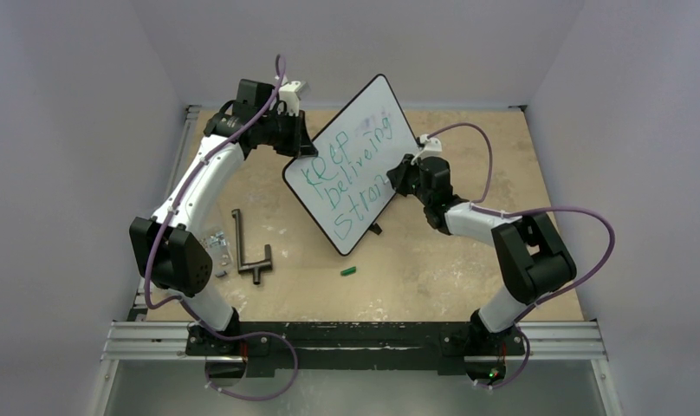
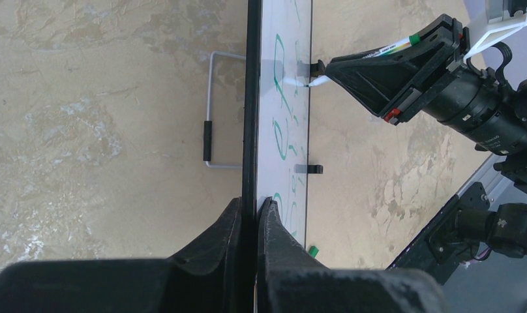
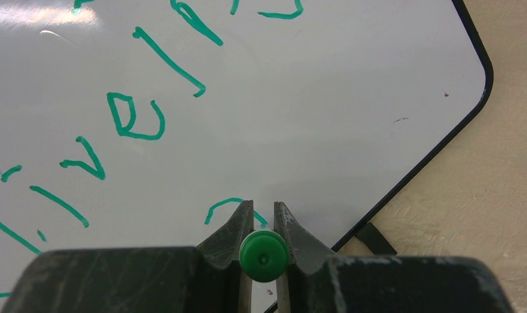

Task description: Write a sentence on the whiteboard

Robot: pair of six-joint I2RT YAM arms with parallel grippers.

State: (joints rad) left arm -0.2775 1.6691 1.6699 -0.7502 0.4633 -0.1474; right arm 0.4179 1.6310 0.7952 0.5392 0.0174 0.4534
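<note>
The whiteboard (image 1: 377, 100) stands tilted at the middle of the table, with the sentence (image 1: 355, 169) in green marker lettering over three lines. My left gripper (image 1: 303, 149) is shut on the board's black upper-left edge; the left wrist view shows the fingers (image 2: 274, 225) clamping the frame edge-on, my left gripper (image 2: 254, 208). My right gripper (image 1: 400, 178) is shut on a green marker (image 3: 263, 255). The marker's tip (image 2: 311, 83) touches the board's face (image 2: 293, 143) by the last green stroke (image 3: 225, 205), near the lower right corner.
A green marker cap (image 1: 348, 270) lies on the table in front of the board. A black T-shaped tool (image 1: 247, 251) and small metal parts (image 1: 215, 243) lie at the left. The board's wire stand (image 2: 210, 111) sticks out behind it. Walls enclose the table.
</note>
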